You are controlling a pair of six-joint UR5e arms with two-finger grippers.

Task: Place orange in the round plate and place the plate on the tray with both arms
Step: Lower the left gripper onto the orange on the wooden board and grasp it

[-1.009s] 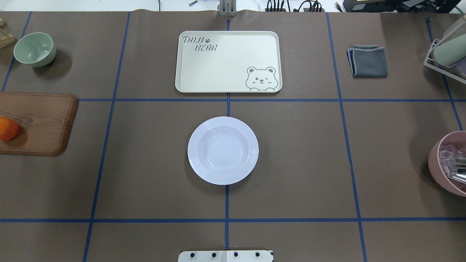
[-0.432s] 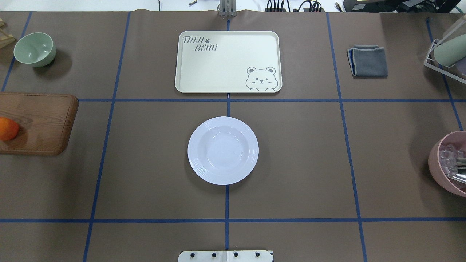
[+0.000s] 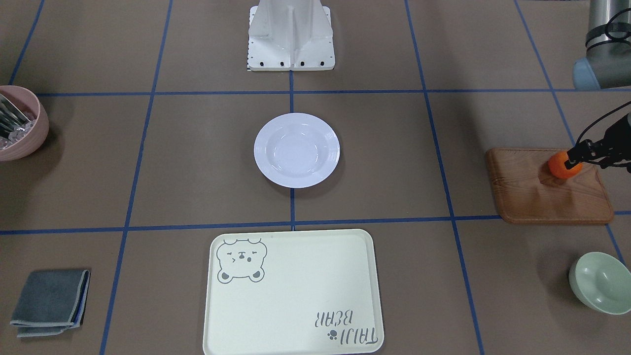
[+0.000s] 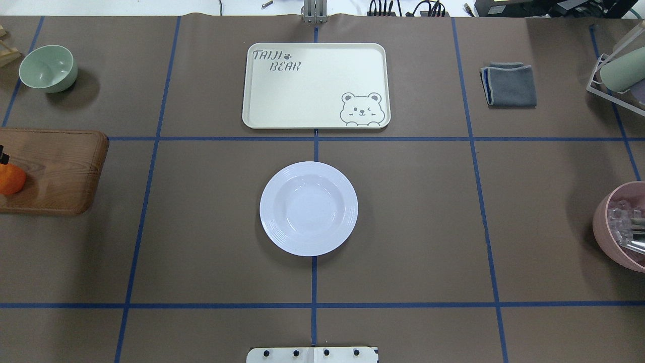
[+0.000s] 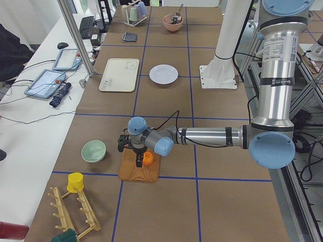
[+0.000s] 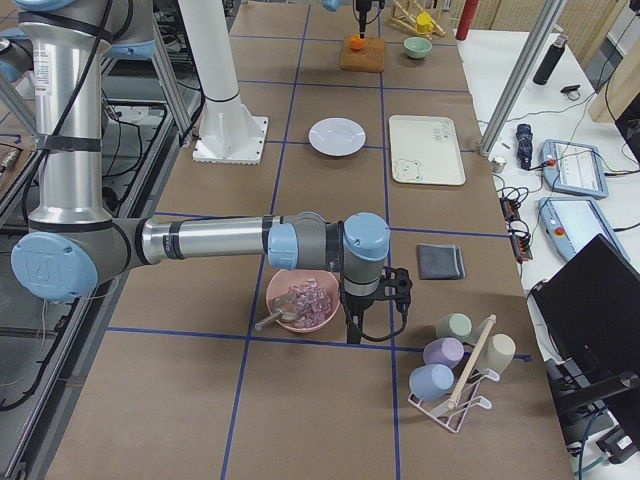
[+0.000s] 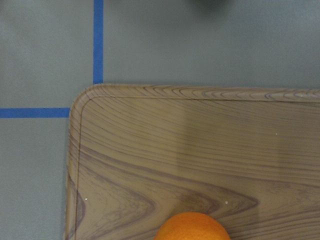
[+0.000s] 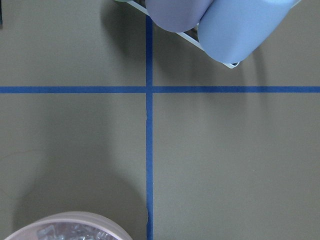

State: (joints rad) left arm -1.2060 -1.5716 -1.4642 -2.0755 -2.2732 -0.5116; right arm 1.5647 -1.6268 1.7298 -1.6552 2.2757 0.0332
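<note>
Tray [image 4: 316,85] at far table centre, bare. Wooden board [image 3: 532,197] at robot's left: overhead crops it, front view shows it whole. Round plate [image 4: 308,208] between tray and robot base, empty, open room on both flanks. Orange [image 3: 561,168] on board, well apart from plate. Left gripper [image 3: 576,158] at orange, finger seemingly touching its top; spread, not pinching. Right gripper [image 6: 352,328], only in right-side view, beside pink bowl [image 6: 302,300]; open.

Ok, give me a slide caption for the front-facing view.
Left gripper at the orange on the wooden board; round plate and tray both empty.
</note>
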